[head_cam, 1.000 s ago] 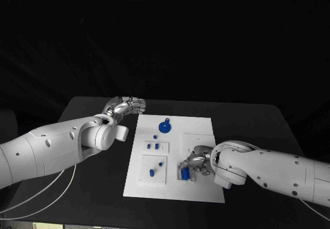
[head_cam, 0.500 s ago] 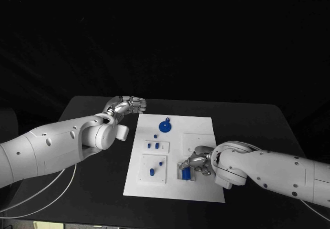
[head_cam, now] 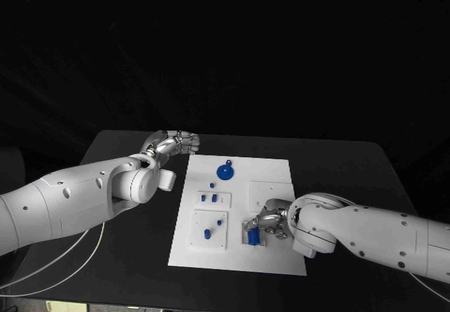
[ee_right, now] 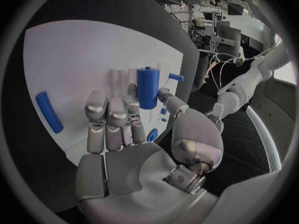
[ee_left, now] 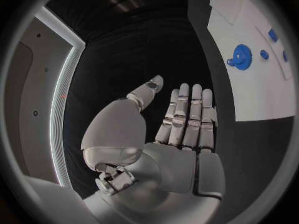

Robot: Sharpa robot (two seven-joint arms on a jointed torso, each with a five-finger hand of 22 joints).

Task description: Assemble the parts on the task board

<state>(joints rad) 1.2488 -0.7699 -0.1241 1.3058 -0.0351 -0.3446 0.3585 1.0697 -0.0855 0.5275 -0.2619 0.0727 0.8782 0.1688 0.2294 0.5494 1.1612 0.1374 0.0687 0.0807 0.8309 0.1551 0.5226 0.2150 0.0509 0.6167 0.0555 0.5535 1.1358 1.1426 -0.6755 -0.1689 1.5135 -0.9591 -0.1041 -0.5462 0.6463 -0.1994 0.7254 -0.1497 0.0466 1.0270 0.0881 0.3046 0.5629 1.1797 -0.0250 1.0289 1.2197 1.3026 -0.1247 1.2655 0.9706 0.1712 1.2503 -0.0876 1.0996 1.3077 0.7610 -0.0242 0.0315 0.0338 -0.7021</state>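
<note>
Seating step: I read my right hand (head_cam: 270, 224) as working the blue cylinder (head_cam: 253, 236) into its place near the task board's (head_cam: 272, 172) near edge, right of the middle.
Right hand: in the right wrist view the blue cylinder (ee_right: 147, 87) lies on its side just past my fingertips (ee_right: 132, 106); the thumb lies beside it and the fingers reach up close to it. I cannot tell whether I am pinching it or only touching it.
Left hand: my left hand (head_cam: 172, 143) hangs off the board, beside its far left corner. In the left wrist view the fingers (ee_left: 187, 114) lie straight and pressed together, the thumb apart, holding nothing.
Blue gear (head_cam: 226, 172): sits toward the board's far edge, left of the middle, well apart from both hands.
Small blue pegs (head_cam: 212, 195): on the raised plate along the board's left edge, untouched.
Loose blue bar (ee_right: 48, 112): lies flat on the board, well off to one side of my right hand.
Progress: I judge most of the assembly not yet done.
Next move: I need to confirm the cylinder is fully down before letting go, then back the fingers straight off so nothing shifts it.
Risk: a sideways pull on release could shift it.
</note>
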